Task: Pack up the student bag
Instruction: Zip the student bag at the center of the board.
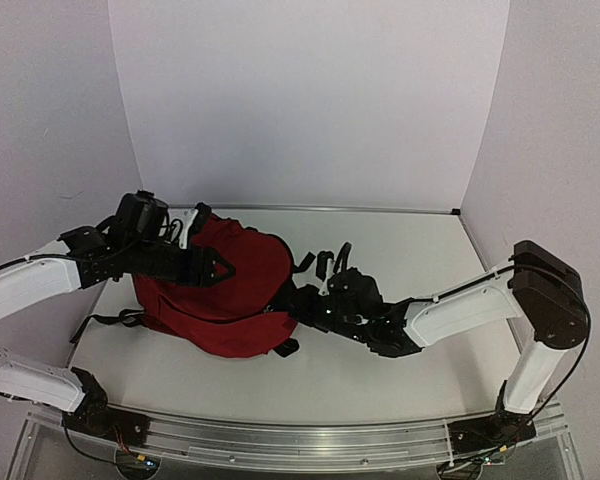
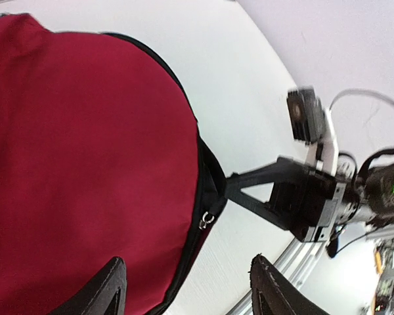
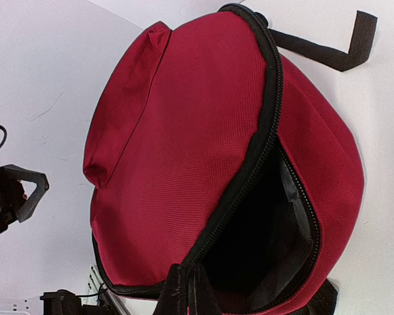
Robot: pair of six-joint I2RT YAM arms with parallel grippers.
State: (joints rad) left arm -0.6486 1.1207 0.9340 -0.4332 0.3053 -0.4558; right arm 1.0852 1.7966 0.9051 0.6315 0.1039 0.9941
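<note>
Left side: left end effector hangs over the upper left part of the student bag. In its wrist view we see the two fingers well apart, with only red fabric and bare tabletop in the gap. So it's released and holding nothing.

Centre-left: the bag lies flat on the tabletop, nearer the left wall than the right. It's dark red with black trim. A black strap trails off its left edge and more black straps bunch at its right edge. A metal zipper pull hangs on the black rim.

Right wrist view: the main compartment is unzipped partway and gapes, dark inside. We can't make out any contents.

Right of the bag: right end effector sits at the bag's right edge, low to the tabletop. Its fingers are clenched together on the black zipper rim at the mouth of the opening, so it's grasping the bag there. The right arm reaches in from the right, elbow raised near the right wall.
</note>
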